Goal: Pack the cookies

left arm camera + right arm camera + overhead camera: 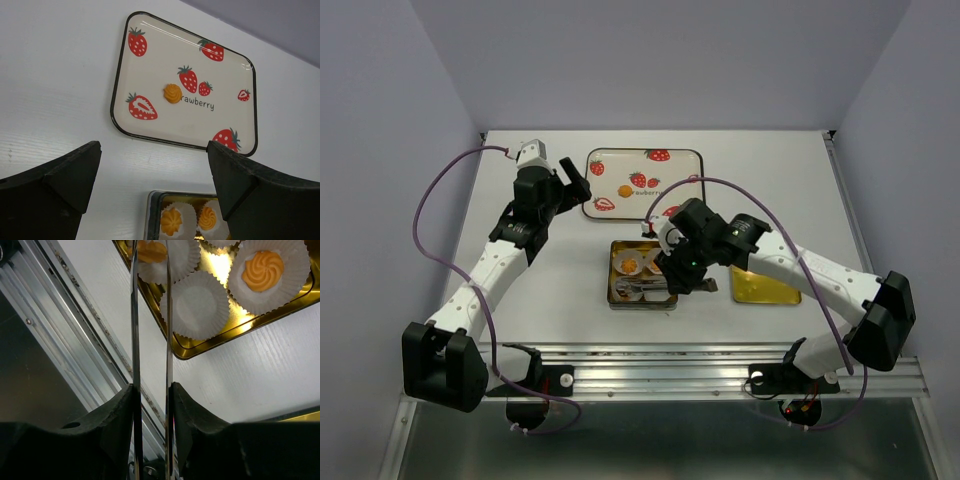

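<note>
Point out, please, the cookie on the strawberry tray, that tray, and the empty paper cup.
cookie [172, 93]: left wrist view, swirled top.
strawberry tray [175, 124]: left wrist view, bare surface.
empty paper cup [200, 302]: right wrist view, flat bottom.

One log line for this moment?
left pincer open | right pincer shut on tongs, cookie at tips over tin | one cookie on tray

Top ext: looking down from above/behind arm bases, far off, taking in whole worktop [580, 290]. L wrist: hovering fairly near, facing fwd over strawberry tray [160, 50], catching gold tin [148, 220] edge at bottom. R wrist: peering v. close along R tool [150, 260] into same tin. Sharing tray + tin w/ top view.
</note>
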